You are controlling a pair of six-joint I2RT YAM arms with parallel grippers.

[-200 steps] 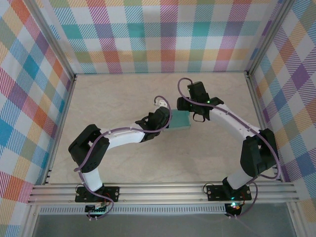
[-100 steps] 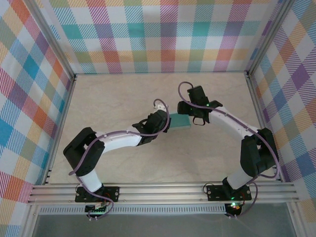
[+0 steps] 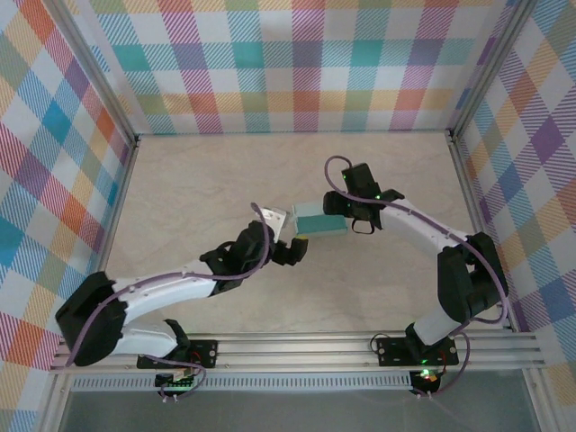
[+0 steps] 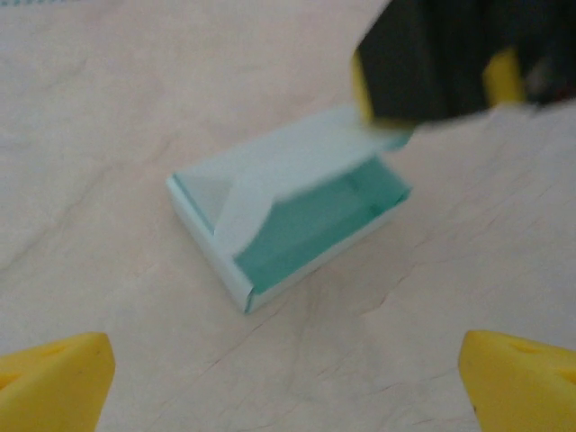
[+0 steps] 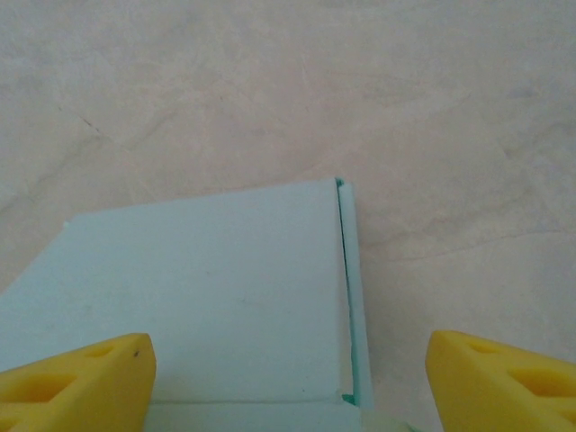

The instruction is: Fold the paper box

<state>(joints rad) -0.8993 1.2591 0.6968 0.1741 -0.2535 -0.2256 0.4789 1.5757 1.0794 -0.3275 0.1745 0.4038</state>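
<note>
Paper box: the paper box (image 3: 319, 222) lies on the bench (image 3: 198, 189), about mid-bench, between my two hands.
Box shape: it is a small pale mint rectangle with folded sides. From my left wrist I see its top flap (image 4: 297, 157) raised at a slant and a darker teal inside under it.
Left hand: my left hand (image 3: 295, 248) sits just on the near-left side of the box and points at it, without touching it. It is spread wide and holds nothing. In its own camera the two yellow fingertips (image 4: 54, 378) stand at the lower corners, with bare bench between them and the box beyond.
Right hand: my right hand (image 3: 337, 214) is at the box's far-right end, over the flap. From my left wrist its dark body with yellow pads meets the flap's raised edge.
Right hand state: its fingers stand wide apart, gripping nothing. In its wrist view the flat mint panel runs between the fingertips (image 5: 504, 378). The left one overlaps the panel's corner and the right one is clear of the card, over bare bench.
Arms: both reach in from the near edge and meet at the box.
</note>
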